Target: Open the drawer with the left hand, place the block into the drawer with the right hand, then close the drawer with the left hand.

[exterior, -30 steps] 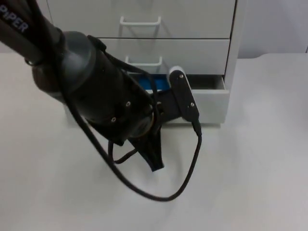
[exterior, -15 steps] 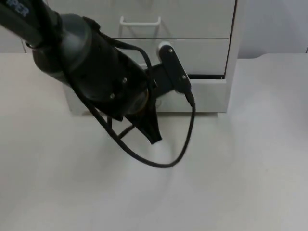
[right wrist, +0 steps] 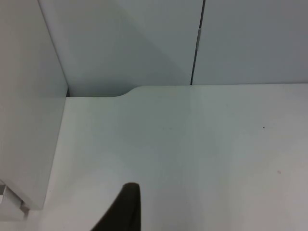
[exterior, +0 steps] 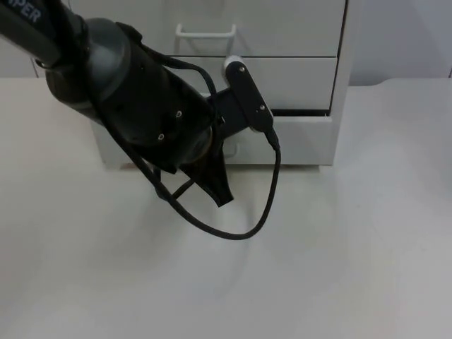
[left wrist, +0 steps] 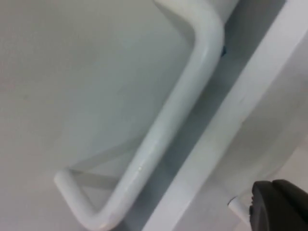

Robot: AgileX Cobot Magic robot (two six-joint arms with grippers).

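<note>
1. White table top runs back to a grey partition wall, and a white drawer cabinet stands at the far side of the table against that wall.
2. In the top view the cabinet shows three drawer fronts stacked one above another; the upper two carry white loop handles, one of them at.
3. Lowest of the three, the bottom drawer sits almost flush with the cabinet front, with only a thin dark gap along its upper edge.
4. Whatever lies inside that drawer is hidden, so the block's place cannot be told from these pictures.
5. Coming in from the left, the left arm reaches across the cabinet front, and its bulk covers the left half of the lower drawers.
6. Just in front of the bottom drawer hangs the left gripper, with one black finger pointing down toward the table.
7. Its fingers are pressed together.
8. Seen from the left wrist, a white drawer handle runs slantwise across a white drawer front, very close to the camera.
9. Over bare table beside the cabinet's side wall waits the right gripper; its finger spread cannot be told.
</note>
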